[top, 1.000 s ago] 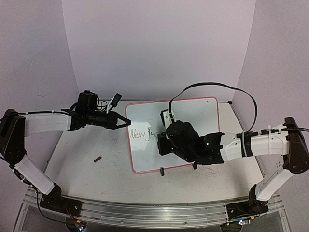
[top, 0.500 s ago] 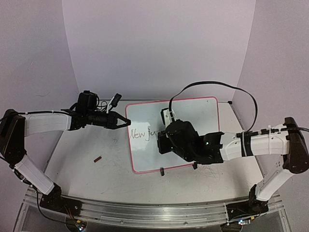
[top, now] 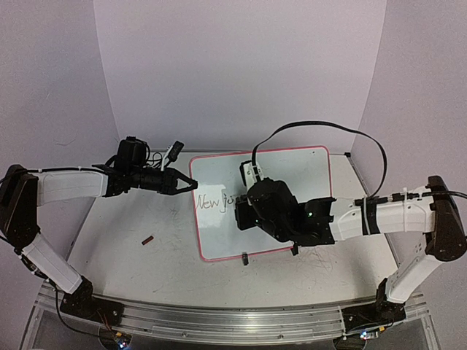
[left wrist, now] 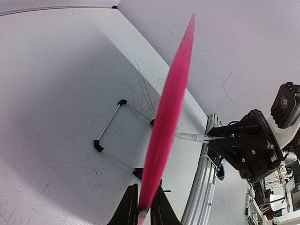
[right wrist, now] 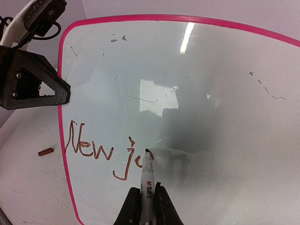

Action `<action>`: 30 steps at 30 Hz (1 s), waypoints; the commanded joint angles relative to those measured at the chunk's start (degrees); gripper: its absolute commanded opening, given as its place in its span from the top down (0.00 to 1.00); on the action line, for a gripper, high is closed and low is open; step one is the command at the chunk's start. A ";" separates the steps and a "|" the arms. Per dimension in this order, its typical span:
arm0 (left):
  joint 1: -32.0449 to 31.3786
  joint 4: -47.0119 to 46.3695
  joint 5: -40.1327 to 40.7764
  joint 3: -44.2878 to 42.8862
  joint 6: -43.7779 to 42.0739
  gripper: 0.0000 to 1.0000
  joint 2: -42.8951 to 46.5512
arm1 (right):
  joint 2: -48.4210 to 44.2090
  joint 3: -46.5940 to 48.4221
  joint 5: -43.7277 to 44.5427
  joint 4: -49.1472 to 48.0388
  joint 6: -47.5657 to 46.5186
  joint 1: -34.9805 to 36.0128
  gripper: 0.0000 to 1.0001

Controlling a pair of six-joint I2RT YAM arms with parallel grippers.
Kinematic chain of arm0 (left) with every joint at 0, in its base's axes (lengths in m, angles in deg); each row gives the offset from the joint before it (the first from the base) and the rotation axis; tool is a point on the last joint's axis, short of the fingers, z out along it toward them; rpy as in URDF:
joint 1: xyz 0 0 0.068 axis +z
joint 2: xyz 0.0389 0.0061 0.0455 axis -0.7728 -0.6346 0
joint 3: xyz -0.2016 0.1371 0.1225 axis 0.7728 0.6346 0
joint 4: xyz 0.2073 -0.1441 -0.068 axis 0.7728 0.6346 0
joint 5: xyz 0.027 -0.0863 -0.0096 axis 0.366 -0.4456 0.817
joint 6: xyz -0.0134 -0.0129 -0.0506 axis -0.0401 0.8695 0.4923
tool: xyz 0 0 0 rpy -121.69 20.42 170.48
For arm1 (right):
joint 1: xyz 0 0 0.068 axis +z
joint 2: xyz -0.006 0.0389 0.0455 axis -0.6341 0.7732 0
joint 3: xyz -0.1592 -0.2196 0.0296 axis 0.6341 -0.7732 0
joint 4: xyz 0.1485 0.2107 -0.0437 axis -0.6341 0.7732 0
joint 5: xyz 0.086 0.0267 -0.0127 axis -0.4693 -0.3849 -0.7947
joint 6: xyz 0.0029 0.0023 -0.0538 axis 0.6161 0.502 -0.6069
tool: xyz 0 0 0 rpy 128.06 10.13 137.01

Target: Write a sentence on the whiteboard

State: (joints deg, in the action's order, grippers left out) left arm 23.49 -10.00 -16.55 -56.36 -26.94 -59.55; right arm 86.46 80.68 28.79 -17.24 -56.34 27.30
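Note:
The whiteboard (top: pixel 292 171) lies tilted on the table, white with a pink rim. My left gripper (top: pixel 191 184) is shut on its left edge; the left wrist view shows the rim (left wrist: pixel 166 117) edge-on between my fingers (left wrist: pixel 127 211). My right gripper (right wrist: pixel 147 190) is shut on a white marker (right wrist: pixel 147 176), whose tip touches the board. The sentence (right wrist: pixel 101 152) reads "New jo" in reddish-brown strokes near the board's left edge. It also shows in the top view (top: pixel 215 202). My right wrist (top: pixel 266 208) hides the marker there.
A small dark red cap (top: pixel 148 239) lies on the table left of the board, also in the right wrist view (right wrist: pixel 45 152). Black clips (top: pixel 245 257) sit at the board's near edge.
My right gripper has shifted slightly up and left with the marker, and the writing has grown from "New j" by part of another letter. The left arm has not moved.

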 commanded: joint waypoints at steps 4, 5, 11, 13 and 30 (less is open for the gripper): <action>-0.75 -0.86 -1.63 -0.22 -0.35 0.91 0.80 | 0.62 0.65 -0.63 -1.32 0.17 -0.36 1.00; -0.75 -0.86 -1.66 -0.26 -0.35 0.91 0.80 | 0.46 0.40 -0.89 -1.31 0.36 -0.37 1.00; -0.75 -0.83 -1.66 -0.30 -0.35 0.91 0.72 | 0.45 -0.79 -1.74 -1.21 1.24 -0.39 1.00; -0.75 -0.84 -1.65 -0.32 -0.35 0.91 0.67 | 0.52 -0.99 -2.09 -1.15 1.60 -0.36 1.00; -0.75 -0.83 -1.69 -0.30 -0.35 0.91 0.40 | -9.39 -5.20 -4.08 -5.30 0.52 -1.03 1.00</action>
State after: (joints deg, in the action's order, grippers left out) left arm 23.49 -10.00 -16.84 -56.36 -26.94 -59.55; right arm 82.83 77.14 24.57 -17.75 -54.70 27.17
